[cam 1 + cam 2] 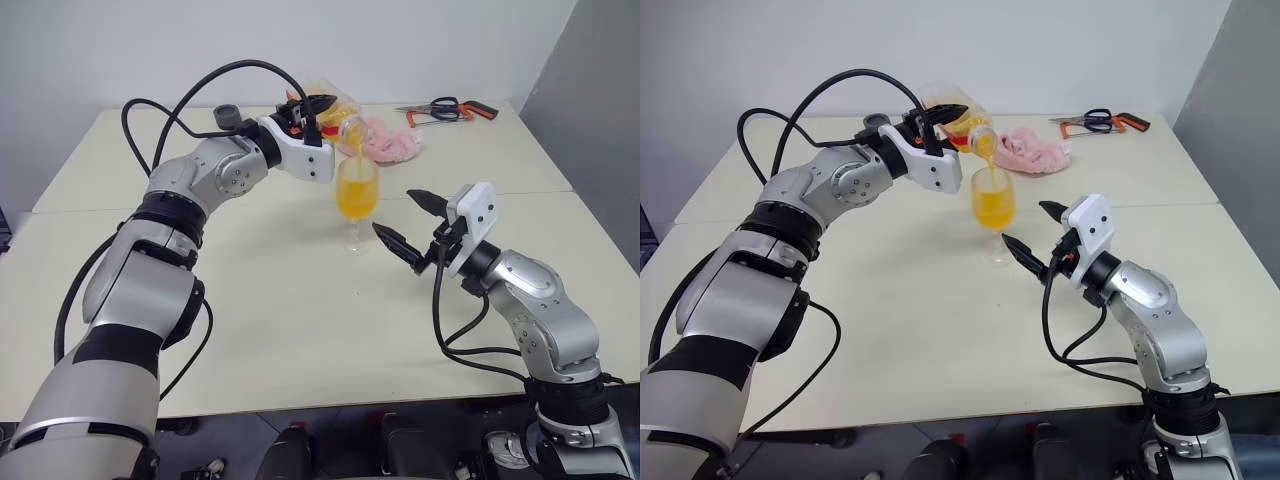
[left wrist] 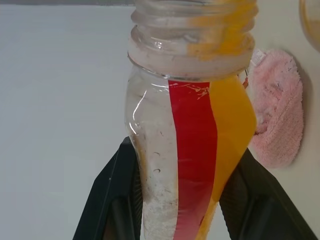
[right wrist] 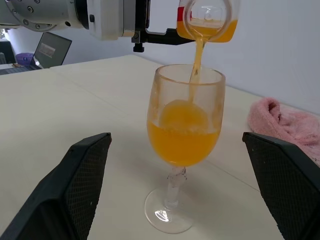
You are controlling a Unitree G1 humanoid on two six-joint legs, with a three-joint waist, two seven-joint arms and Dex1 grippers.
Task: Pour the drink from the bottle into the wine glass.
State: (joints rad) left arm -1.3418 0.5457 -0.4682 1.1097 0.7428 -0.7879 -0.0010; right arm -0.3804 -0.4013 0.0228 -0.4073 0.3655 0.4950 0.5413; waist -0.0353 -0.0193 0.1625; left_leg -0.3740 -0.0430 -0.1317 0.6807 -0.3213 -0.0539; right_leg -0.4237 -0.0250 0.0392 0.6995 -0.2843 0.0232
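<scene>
My left gripper point(image 1: 318, 108) is shut on the bottle point(image 2: 195, 150), a clear plastic one with a red label strip, tipped mouth-down over the wine glass point(image 1: 357, 195). A thin stream of the orange drink point(image 3: 198, 55) runs from the open mouth into the bowl. The glass stands upright on the table and is about half full of the drink point(image 3: 182, 145). Some drink still lies in the bottle. My right gripper point(image 1: 395, 212) is open just right of the glass, at stem height. Its fingers point(image 3: 82, 185) stand wide and point at the glass without touching it.
A pink cloth point(image 1: 390, 145) lies behind the glass. Red-handled tools point(image 1: 450, 110) rest at the table's far right corner. A small dark round object point(image 1: 227, 116) sits at the back left. The cream table point(image 1: 250, 320) stretches towards me, with a seam across its middle.
</scene>
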